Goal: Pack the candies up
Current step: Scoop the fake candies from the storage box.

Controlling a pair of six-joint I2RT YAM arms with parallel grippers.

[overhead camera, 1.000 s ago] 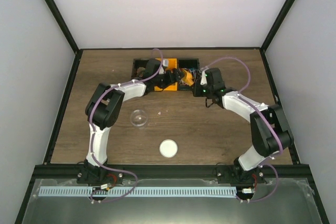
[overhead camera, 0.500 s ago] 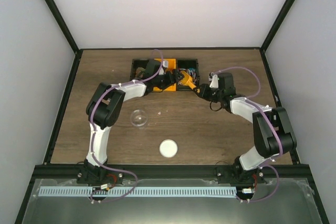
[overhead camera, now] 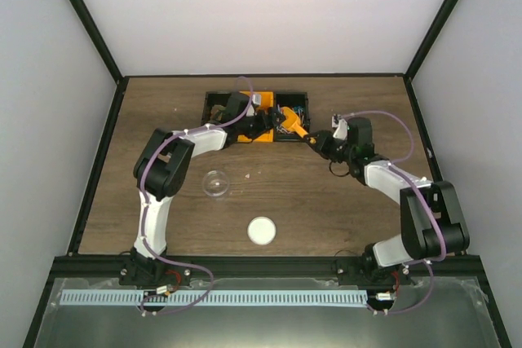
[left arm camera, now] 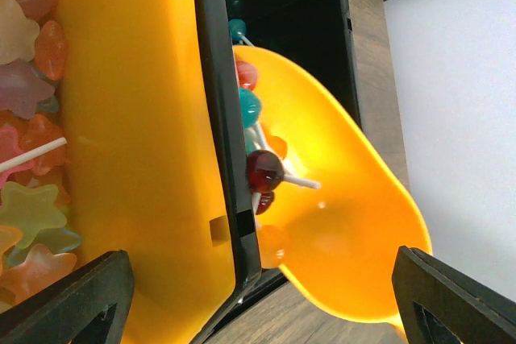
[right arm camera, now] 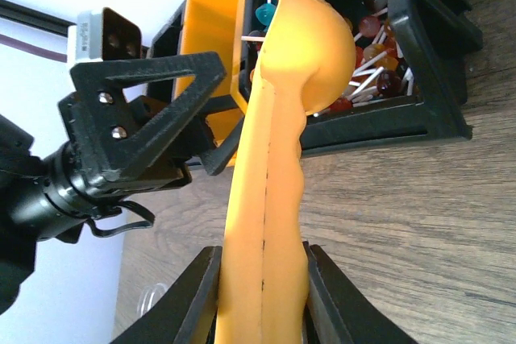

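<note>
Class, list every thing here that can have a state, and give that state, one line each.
Left pincer: open, gripping nothing.
Right pincer: shut on the scoop handle.
Scoop: bowl in the black bin, a few lollipops inside.
Clear cup: uncovered.
White lid: off, flat on the table.

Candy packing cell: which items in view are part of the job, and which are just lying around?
In the job:
- lollipops on the orange scoop, gripped by the right hand
- star gummies in the orange bin
- black tray
- clear cup, likely the target

Lying about:
- white lid, untouched
- small scrap beside the cup
</note>
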